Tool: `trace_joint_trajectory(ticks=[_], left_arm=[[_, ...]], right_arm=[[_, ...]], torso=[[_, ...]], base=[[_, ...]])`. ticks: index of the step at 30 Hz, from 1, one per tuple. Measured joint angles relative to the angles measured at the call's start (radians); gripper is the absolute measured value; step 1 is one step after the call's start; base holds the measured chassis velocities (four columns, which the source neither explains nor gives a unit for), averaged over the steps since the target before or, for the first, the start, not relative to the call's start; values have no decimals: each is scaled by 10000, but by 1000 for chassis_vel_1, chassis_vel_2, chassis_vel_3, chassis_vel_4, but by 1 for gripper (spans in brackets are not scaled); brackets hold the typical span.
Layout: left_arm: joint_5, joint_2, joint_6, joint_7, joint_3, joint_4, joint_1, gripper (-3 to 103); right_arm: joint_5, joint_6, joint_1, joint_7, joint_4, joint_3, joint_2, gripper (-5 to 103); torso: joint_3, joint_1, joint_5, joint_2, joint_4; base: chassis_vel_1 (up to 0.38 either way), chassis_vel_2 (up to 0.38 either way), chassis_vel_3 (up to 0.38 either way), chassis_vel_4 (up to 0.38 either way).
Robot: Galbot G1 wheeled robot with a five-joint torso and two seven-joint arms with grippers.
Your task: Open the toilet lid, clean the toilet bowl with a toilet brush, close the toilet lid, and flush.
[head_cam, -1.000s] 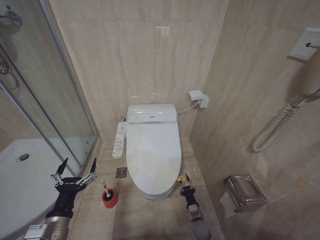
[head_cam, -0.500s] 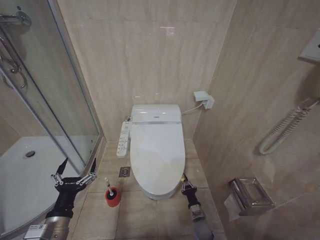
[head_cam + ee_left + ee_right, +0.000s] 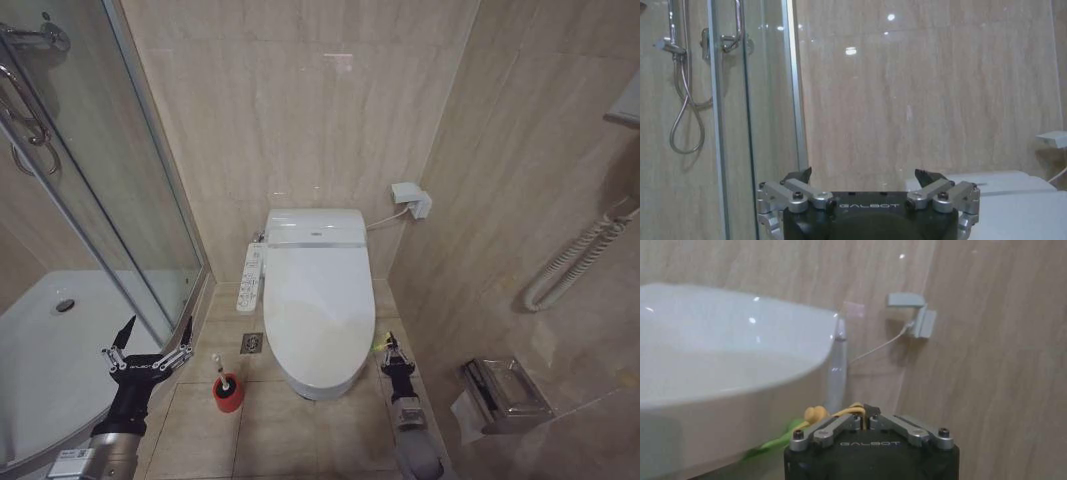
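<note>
My left pincer [image 3: 149, 345] hangs released by the shower glass. My right pincer [image 3: 391, 349] is clenched on the small yellow-green tag [image 3: 773, 442] beside the large glossy white oval toilet lid [image 3: 318, 305], which lies shut.

The right gripper [image 3: 867, 416] has its fingers pressed together beside the lid [image 3: 727, 340]. A yellow-green tag [image 3: 783, 437] sits just beside it.
</note>
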Motion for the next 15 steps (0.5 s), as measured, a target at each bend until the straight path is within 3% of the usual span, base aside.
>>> trace_joint_trajectory(ticks=[15], left_arm=[[0, 0, 0, 0, 0, 0, 0, 100]], right_arm=[[1359, -634, 116, 105, 1980, 751, -95, 3]], torso=[[0, 0, -8, 1, 0]], base=[[0, 0, 0, 0]])
